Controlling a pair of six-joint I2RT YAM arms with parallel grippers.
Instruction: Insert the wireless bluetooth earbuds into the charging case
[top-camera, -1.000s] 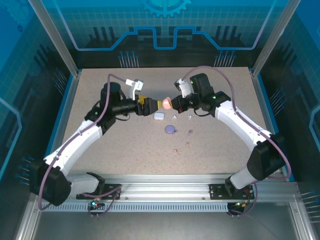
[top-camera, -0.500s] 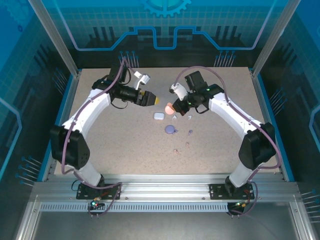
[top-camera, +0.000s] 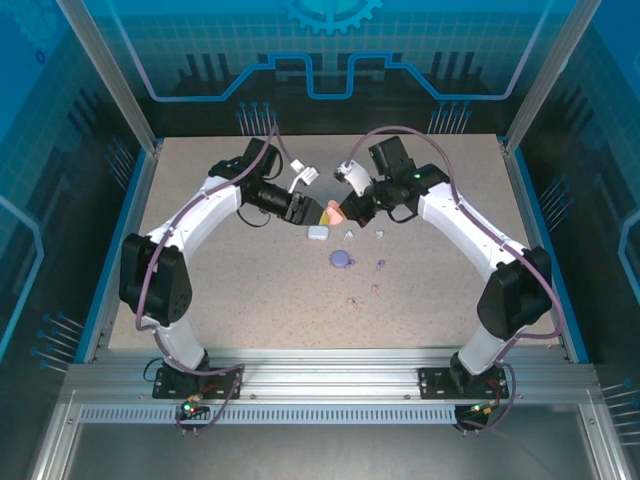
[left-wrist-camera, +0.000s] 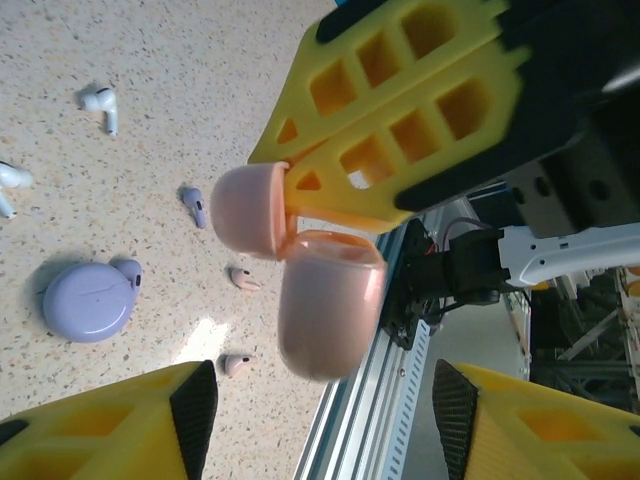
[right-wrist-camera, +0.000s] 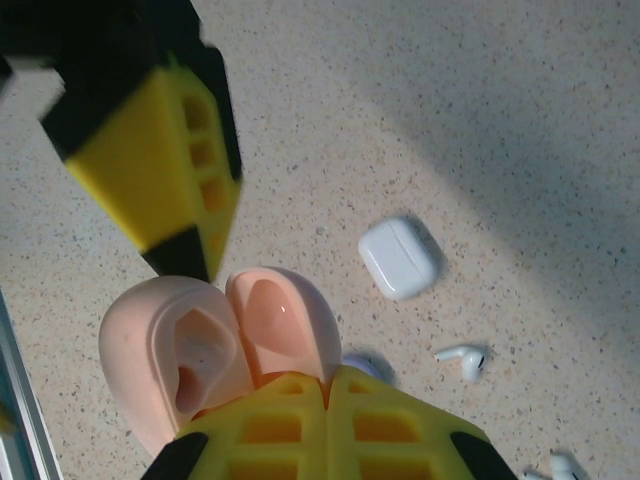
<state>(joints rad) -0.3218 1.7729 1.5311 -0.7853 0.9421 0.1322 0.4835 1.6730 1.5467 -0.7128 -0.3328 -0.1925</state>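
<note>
- Top external view: pink charging case raised above the speckled table, pinched in the fully closed right gripper. Left gripper just beside it, jaws partly apart and holding nothing (contact with the case too small to judge here).
- Same view, on the table: white case, a rounded rectangle, and purple case, disc-like. Earbuds lying loose as tiny specks: white earbuds near the white case, purple earbud right of the purple case, pinkish earbuds nearest the arm bases. Stems hardly resolvable.
- Left wrist view: pink case hinged open, glossy smooth plastic, lid and body both egg-rounded, nipped near the hinge between the right gripper's yellow lattice-ribbed fingers. Own two fingers cut off by the bottom edge, one on either side of the case and clear of it. One white bud cropped at the left edge, a second purple bud just beside the purple case, aluminium rail blurred behind.
- Right wrist view: own fingers pressed together on the case's edge, moulded wells visible inside the body. One blurred left-gripper finger close above the case (touching or not, unclear). Purple case mostly hidden behind the pink lid, one white bud cut off at the bottom edge.
</note>
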